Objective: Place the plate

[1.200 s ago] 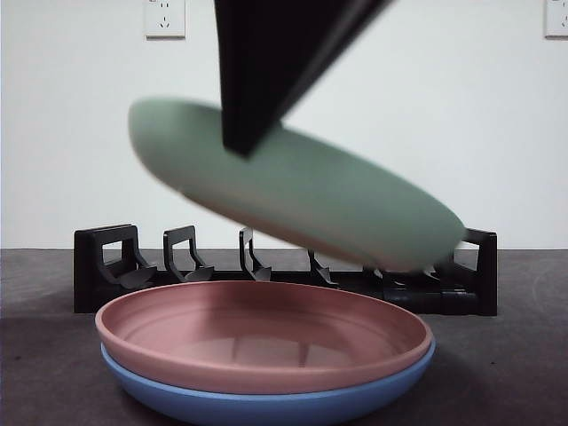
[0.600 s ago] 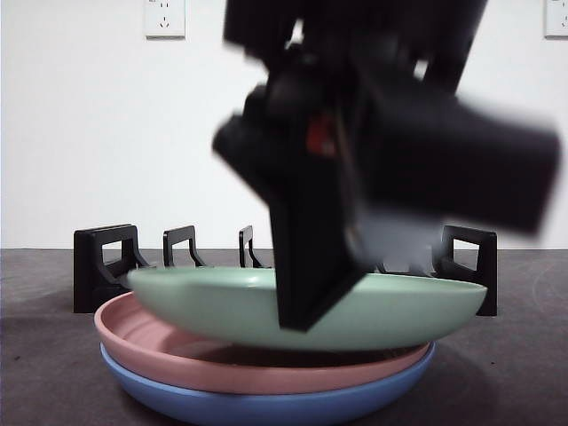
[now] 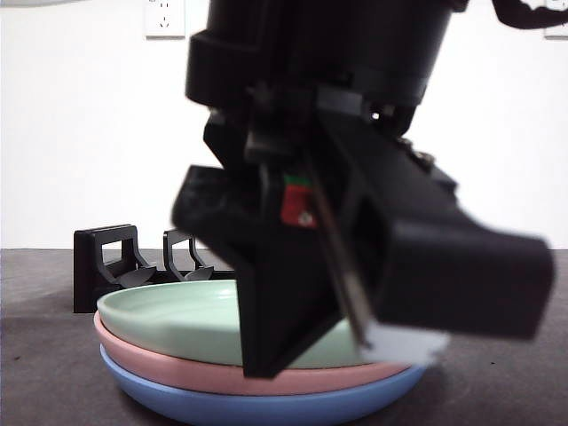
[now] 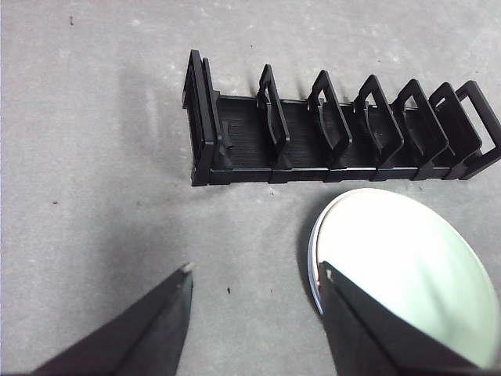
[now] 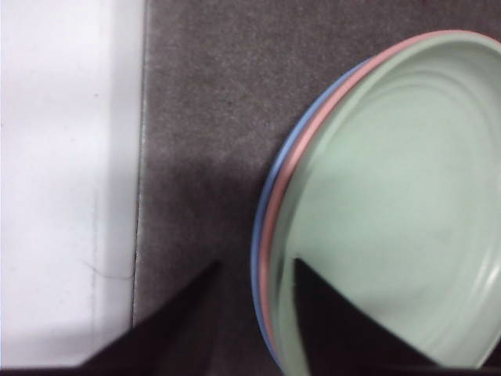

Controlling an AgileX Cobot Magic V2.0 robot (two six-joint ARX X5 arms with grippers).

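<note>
Green plate [image 3: 169, 315] sits nested on top of a pink plate [image 3: 160, 364], which sits in a blue plate [image 3: 177, 401] – a stack of three round, shallow, smooth matte dishes w/ raised rims, near the front edge of the desk [image 3: 44, 373]. Desk top is dark grey w/ a fine grainy, felt-like texture.

Right gripper [image 5: 254, 274] is down low at the stack: in the front view it's the big dark mass covering the plates' right half. Its wedge-shaped black jaws straddle the stacked rims at the edge, one jaw over the green plate's inner surface, the other outside over the desk; a gap shows between them, so they're parted & not clamping the rim. Faint concentric rings show in the green plate's well in the right wrist view.

Left gripper [image 4: 254, 282] hangs above the desk, jaws about half open, nothing between them; one jaw tip overlaps the stack's rim in its view.

Behind the stack, toward the desk's back edge: a long black plastic dish rack [image 4: 337, 133] w/ a row of upright loop-shaped dividers, slots empty. White wall [image 3: 71, 133] behind, w/ a white socket [image 3: 165, 18].
</note>
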